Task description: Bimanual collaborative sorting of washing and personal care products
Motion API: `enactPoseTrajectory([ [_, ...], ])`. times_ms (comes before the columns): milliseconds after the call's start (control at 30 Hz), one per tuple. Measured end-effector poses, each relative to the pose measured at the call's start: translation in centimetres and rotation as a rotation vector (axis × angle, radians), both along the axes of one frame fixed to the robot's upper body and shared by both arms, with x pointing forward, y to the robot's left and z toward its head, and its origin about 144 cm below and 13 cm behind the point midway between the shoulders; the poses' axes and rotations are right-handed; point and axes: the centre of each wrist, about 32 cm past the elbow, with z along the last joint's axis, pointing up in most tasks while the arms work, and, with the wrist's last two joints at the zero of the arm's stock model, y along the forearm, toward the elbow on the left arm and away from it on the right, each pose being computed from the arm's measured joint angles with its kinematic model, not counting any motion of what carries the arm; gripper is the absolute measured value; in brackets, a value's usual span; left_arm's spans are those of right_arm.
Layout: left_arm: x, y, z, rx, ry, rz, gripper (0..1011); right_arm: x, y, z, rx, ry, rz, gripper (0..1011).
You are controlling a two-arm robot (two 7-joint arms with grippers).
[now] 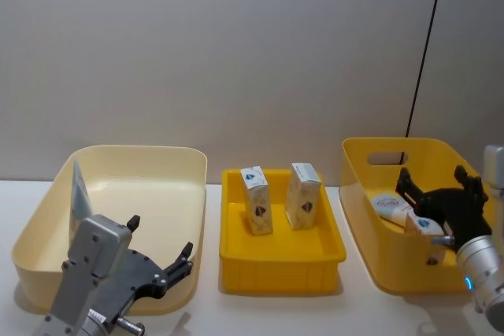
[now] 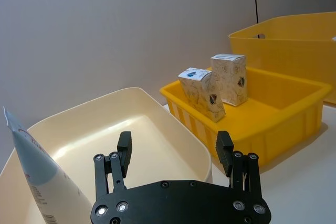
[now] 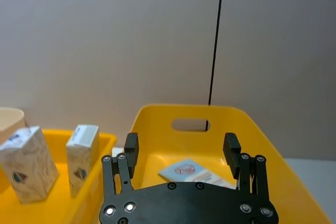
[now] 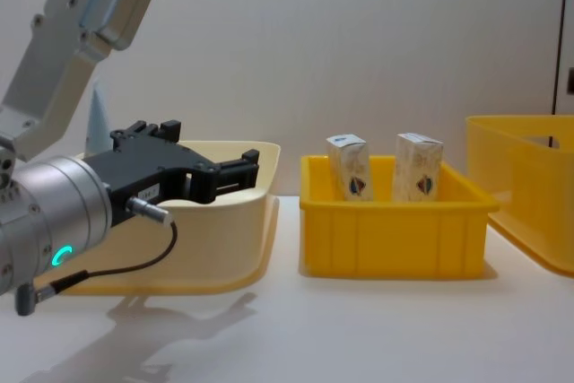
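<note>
Overhead, right tool (image 1: 438, 181) wide above tube and carton in yellow bin (image 1: 370, 230), left tool (image 2: 174, 149) wide (empty), cartons (image 4: 352, 167) upright.

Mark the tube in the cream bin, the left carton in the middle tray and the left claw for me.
Tube (image 2: 39, 182): left wrist view, on its light-blue body.
Left carton (image 1: 257, 202): head view, on its front face.
Left claw (image 2: 175, 150): left wrist view, midway between its open fingertips, above the cream bin.

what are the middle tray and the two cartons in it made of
Tray: looks like molded plastic, glossy yellow, with ribbed walls and a thick rolled rim. Cartons: probably printed cardboard, matte, with crisp folded edges and flat panels; the left one leans. Contents can't be told.
</note>
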Motion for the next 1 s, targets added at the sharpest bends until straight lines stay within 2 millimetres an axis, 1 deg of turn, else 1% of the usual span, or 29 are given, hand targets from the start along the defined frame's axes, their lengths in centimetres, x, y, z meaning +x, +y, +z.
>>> enactPoseTrajectory([
  [233,0.0,0.0,0.0,0.000,0.000,0.000,1000,-0.5,-0.2,0.5,0.025,-0.089,0.024,1001],
  [400,0.0,0.0,0.0,0.000,0.000,0.000,1000,-0.5,-0.2,0.4,0.026,-0.090,0.027,1001],
  [567,0.0,0.0,0.0,0.000,0.000,0.000,1000,-1.0,0.0,0.1,0.022,-0.084,0.043,1001],
  [900,0.0,0.0,0.0,0.000,0.000,0.000,1000,-3.3,0.9,-1.3,0.010,-0.056,0.114,1001],
  [967,0.0,0.0,0.0,0.000,0.000,0.000,1000,-4.1,1.2,-1.8,0.008,-0.045,0.141,1001],
  [1000,0.0,0.0,0.0,0.000,0.000,0.000,1000,-4.1,1.2,-1.8,0.008,-0.045,0.141,1001],
])
